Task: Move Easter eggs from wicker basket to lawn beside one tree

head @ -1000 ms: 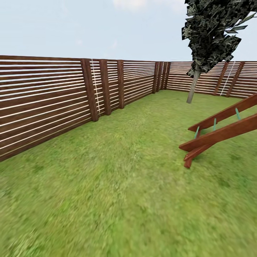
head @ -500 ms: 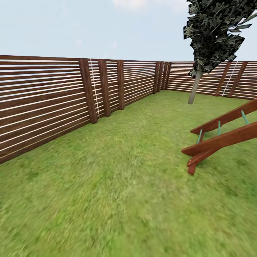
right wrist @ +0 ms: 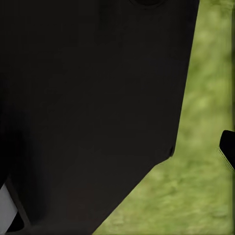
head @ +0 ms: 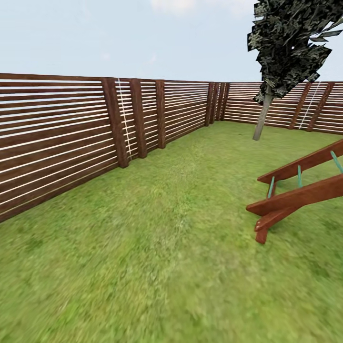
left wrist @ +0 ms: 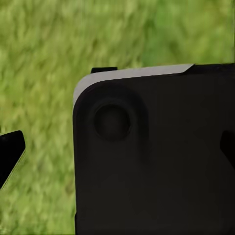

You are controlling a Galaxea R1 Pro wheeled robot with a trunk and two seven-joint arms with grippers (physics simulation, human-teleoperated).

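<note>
Green grass lawn (head: 157, 247) spreads before us across the whole foreground of the head view, flat and wide, running back to a corner of the garden. We see a brown slatted wooden fence (head: 57, 138) along the left side of the lawn, meeting a second stretch of the same fence at the far corner. Near that far fence, to the right, stands a tree with a thin leaning grey trunk and a dark ragged canopy (head: 288, 47), its base on the grass. Closer to us on the right, a reddish-brown wooden frame with small teal rungs (head: 297, 190) slopes down to touch the lawn. Pale blue sky lies above the fence.

From the left wrist view we see blurred grass behind a large black rounded panel with a pale upper edge (left wrist: 156, 156), a part of the robot's own body close to the camera; a dark tip shows at either side, but we cannot tell how far the left hand is open. From the right wrist view we see a broad black panel (right wrist: 88, 107) over grass, with one dark tip at the edge; we cannot tell the right hand's state either.
</note>
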